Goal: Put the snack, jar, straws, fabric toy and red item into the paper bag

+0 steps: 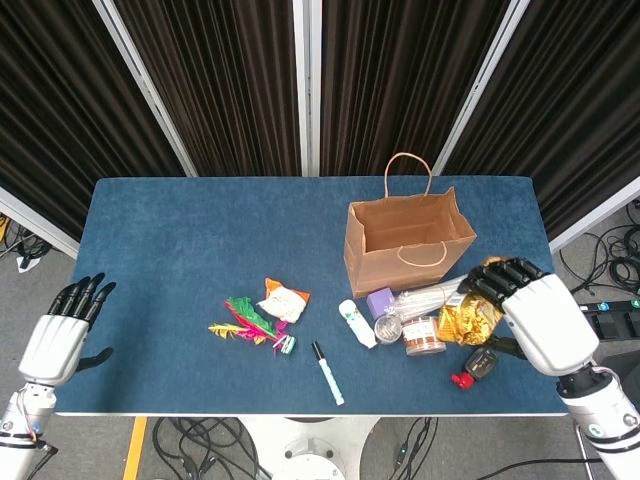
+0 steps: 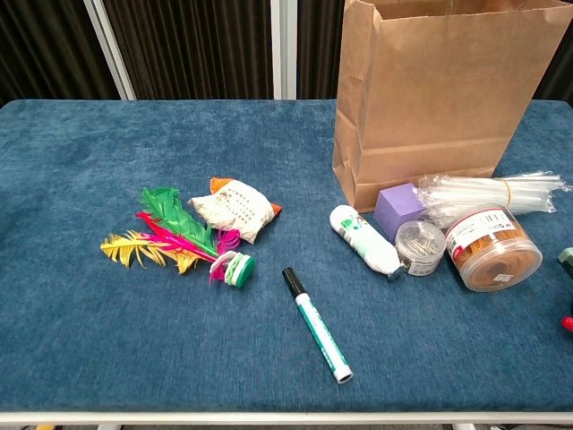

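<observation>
Snack (image 1: 469,320) gripped by right hand (image 1: 530,310), lifted right of paper bag (image 1: 407,238) | left hand (image 1: 62,330) spread, off table's (image 1: 180,240) near-left corner | jar (image 2: 491,248) beside straws (image 2: 488,193)

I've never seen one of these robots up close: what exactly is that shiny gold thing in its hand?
The gold packet looks like crinkled foil, probably the snack. The right hand grips it from the right with dark fingers curled over its top, apparently lifted off the table, to the right of the straws and in front of the paper bag. The chest view doesn't show it.
</observation>
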`<state>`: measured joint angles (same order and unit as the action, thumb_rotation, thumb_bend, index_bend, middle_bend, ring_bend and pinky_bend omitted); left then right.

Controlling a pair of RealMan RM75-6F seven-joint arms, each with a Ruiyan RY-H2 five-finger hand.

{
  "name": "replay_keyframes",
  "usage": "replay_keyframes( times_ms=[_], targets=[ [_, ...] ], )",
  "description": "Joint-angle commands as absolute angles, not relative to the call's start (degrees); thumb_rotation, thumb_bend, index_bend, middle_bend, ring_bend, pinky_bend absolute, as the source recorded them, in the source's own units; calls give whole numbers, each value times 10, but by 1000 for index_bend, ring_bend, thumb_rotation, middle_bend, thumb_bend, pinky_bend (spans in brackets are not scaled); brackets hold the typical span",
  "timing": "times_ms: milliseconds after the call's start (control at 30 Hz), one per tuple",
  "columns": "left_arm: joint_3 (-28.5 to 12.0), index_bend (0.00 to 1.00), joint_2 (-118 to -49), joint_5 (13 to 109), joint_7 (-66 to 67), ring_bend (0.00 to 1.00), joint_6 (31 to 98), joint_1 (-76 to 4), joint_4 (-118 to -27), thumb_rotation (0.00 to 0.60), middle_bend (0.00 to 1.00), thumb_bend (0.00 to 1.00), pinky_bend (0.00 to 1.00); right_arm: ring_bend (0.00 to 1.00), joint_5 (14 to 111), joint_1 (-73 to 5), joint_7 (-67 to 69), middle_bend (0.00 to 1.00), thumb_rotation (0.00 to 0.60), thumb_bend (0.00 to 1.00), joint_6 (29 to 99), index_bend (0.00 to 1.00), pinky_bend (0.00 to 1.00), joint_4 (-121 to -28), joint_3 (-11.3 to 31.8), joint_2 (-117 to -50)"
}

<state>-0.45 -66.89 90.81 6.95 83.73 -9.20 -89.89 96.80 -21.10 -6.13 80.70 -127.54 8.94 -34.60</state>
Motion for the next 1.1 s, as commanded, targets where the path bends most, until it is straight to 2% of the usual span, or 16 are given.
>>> replay_keyframes(
  times_ms=[33,167,267,467,600,767,933,1100],
  targets=[
    [-6,110,-667,905,68,26,837,-92,-900,600,120,91,136,386,914,-253,-119,520,600,251,795,664,480,-1343,153,-303],
    [-7,109,-666,902,64,27,836,-92,-898,600,120,92,136,386,806,-325,-147,521,600,254,741,665,480,-1334,207,-324],
    [-7,109,-664,900,63,27,834,-91,-894,600,120,91,136,386,698,-396,-143,521,600,259,682,665,481,-1288,239,-380],
    [-9,109,-662,886,55,26,833,-87,-885,600,120,92,136,386,554,-483,-124,522,600,261,603,665,483,-1196,250,-487],
    [-9,109,-661,882,51,27,828,-88,-878,600,120,92,136,386,517,-507,-87,521,600,261,578,665,483,-1142,249,-547],
    [-11,109,-662,877,45,27,826,-88,-873,600,120,91,136,386,504,-517,-57,521,600,261,558,665,483,-1099,244,-583],
    [-12,109,-663,876,40,26,819,-92,-868,600,120,92,135,380,499,-515,-54,515,600,243,553,668,483,-1089,236,-587],
    [-12,109,-666,878,40,26,816,-94,-866,600,120,91,136,367,493,-503,-38,490,600,141,547,634,470,-1098,237,-571]
  ],
)
